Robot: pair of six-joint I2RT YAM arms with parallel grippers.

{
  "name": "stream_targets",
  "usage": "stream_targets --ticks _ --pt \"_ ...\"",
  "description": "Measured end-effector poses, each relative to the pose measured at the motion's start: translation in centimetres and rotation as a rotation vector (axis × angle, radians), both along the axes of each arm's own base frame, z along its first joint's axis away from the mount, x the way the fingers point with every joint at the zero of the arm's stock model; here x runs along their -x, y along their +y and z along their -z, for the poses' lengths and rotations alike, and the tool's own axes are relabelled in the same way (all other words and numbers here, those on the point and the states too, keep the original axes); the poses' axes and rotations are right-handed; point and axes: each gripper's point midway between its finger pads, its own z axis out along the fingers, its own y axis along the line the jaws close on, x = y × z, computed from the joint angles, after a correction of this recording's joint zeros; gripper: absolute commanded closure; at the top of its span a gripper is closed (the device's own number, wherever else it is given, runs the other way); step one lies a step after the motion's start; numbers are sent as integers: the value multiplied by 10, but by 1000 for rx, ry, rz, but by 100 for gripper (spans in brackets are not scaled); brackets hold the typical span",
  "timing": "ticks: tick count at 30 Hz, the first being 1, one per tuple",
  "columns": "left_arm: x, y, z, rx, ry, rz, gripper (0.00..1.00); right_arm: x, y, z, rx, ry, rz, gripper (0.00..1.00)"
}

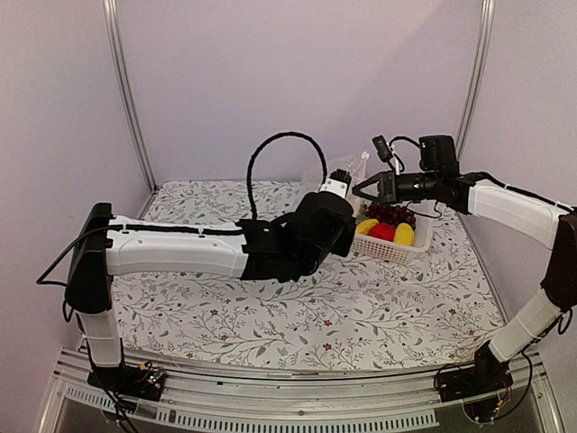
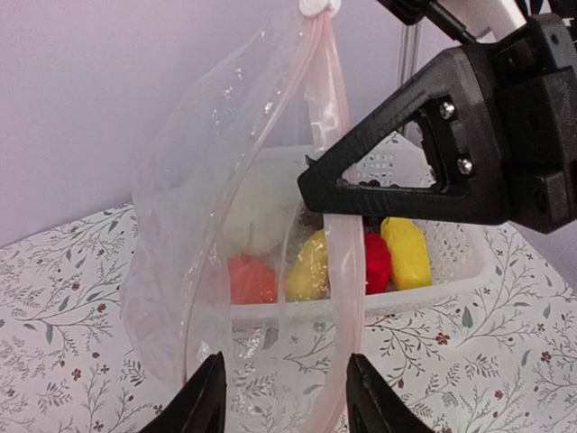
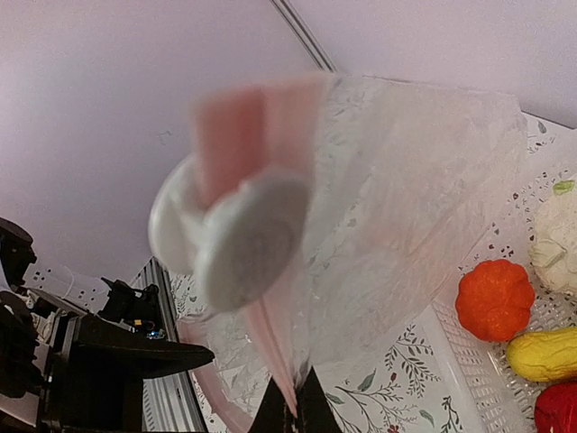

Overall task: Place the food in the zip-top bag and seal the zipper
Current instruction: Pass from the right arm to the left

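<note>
Slippage threatens: the right gripper pinches shut on the pink press-seal zipper strip, dangling the clear plastic bag before the white lattice basket of toy produce. The left gripper, fingers apart and empty beneath, may snag film.

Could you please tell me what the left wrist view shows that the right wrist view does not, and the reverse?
Only the left wrist view: the left gripper with jaws apart around the lower part of the zip-top bag, whose mouth gapes open.
Only the right wrist view: the cauliflower and orange piece seen directly in the basket, not through plastic.
Both: the right gripper shut on the pink zipper strip, the white slider at the strip's end, and the basket's food.
</note>
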Motion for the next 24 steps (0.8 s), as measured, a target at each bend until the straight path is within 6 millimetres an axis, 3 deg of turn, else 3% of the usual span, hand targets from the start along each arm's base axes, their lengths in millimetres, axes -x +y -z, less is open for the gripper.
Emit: stream_targets --ticks 6,12,15,20,24 --pt "12 -14 -20 109 54 200 50 0 -2 -5 -2 -7 14 100" --pt "23 -4 -73 243 20 251 42 1 -4 -7 -2 -9 26 100" --pt "18 3 -85 268 17 210 36 2 -4 -7 -2 -10 28 100" --pt "-9 -2 -79 227 48 142 34 2 -7 -7 4 -12 46 100" --pt "-21 -10 -54 138 77 123 35 1 -7 -7 5 -13 51 100"
